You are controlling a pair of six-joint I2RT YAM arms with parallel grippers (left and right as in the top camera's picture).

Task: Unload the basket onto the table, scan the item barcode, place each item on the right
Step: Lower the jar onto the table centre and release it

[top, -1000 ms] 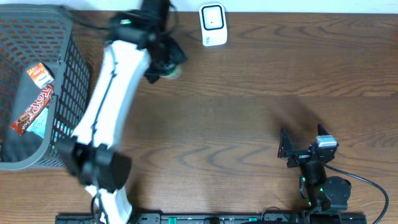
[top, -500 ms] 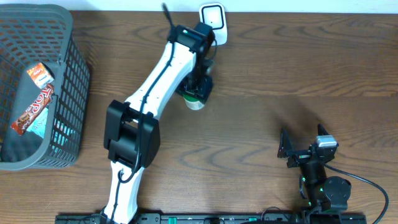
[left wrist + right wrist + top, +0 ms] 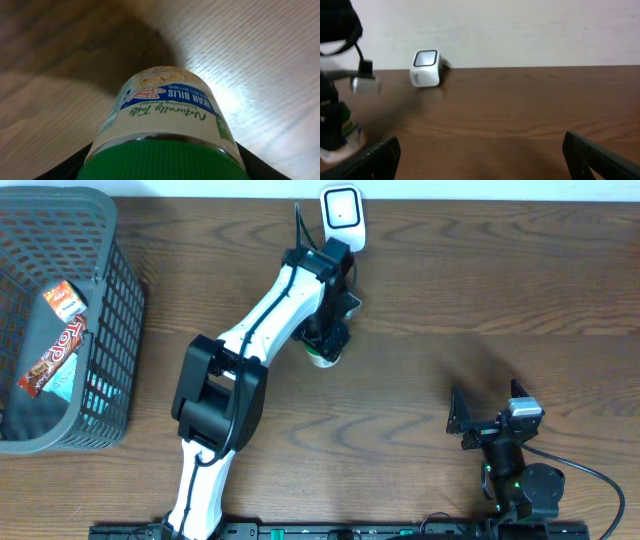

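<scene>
Currently the left gripper (image 3: 327,340) is clamped on the seasoning powder jar (image 3: 167,107) near its green cap (image 3: 165,162), close to the barcode scanner (image 3: 341,218). Likely light and rigid with a slick label, so gripping near the cap suits. The right gripper (image 3: 485,415) has its jaws apart.

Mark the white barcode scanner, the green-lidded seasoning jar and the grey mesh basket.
white barcode scanner (image 3: 342,212): overhead view, its front window.
green-lidded seasoning jar (image 3: 167,107): left wrist view, its label.
grey mesh basket (image 3: 115,330): overhead view, right wall.
</scene>
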